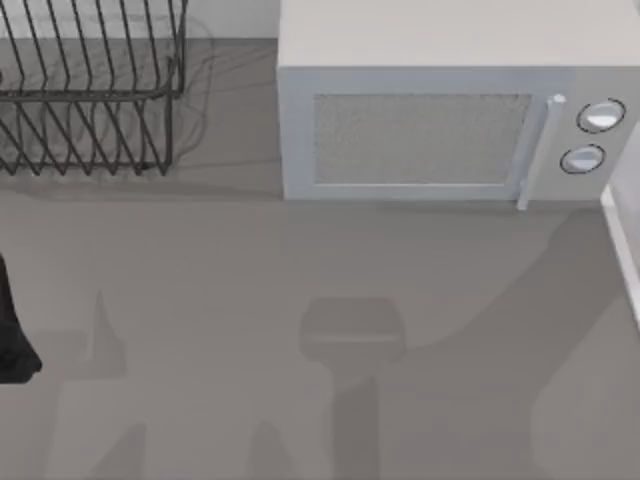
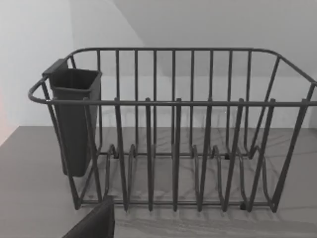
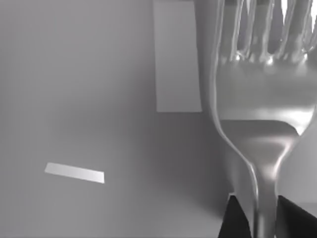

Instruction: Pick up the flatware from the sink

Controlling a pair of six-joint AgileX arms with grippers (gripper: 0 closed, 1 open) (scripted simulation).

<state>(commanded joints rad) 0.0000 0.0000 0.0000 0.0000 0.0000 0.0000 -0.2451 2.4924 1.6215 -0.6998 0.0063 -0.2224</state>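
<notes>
The flatware [image 3: 267,109] is a shiny silver fork, seen close up in the right wrist view with its tines pointing away from the camera. Its handle runs down between the two dark fingers [image 3: 232,220] of my right gripper [image 3: 262,220], which is shut on it. Behind the fork lie plain grey surfaces; I cannot make out the sink among them. My left arm [image 1: 12,340] is parked at the left edge of the top view. A dark tip of its gripper [image 2: 94,223] shows in the left wrist view, facing the black wire rack.
A black wire dish rack [image 1: 90,90] with a dark cup [image 2: 74,119] on one end stands at the back left. A grey microwave [image 1: 440,110] fills the back middle and right. A white edge [image 1: 622,245] runs along the table's right side.
</notes>
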